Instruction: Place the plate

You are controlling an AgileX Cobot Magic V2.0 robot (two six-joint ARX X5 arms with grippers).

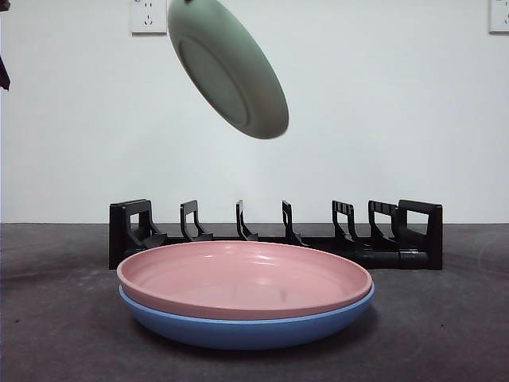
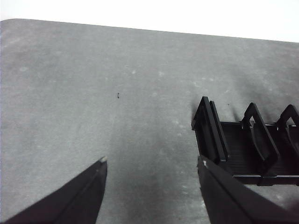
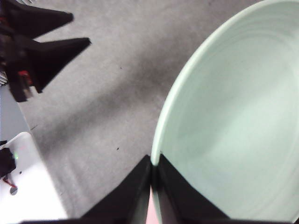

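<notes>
A pale green plate (image 1: 227, 68) hangs tilted in the air, high above the black dish rack (image 1: 274, 235). My right gripper (image 3: 154, 163) is shut on the green plate's rim (image 3: 224, 116); the gripper itself is out of the front view. My left gripper (image 2: 152, 163) is open and empty, well above the table beside the rack's end (image 2: 212, 130). It also shows in the right wrist view (image 3: 42, 46). A pink plate (image 1: 242, 278) lies stacked in a blue plate (image 1: 246, 326) in front of the rack.
The rack has several upright dividers with empty slots. The grey table (image 1: 56, 318) runs to a white wall with power sockets (image 1: 149, 16). A white box (image 3: 28, 186) lies beyond the table's edge in the right wrist view.
</notes>
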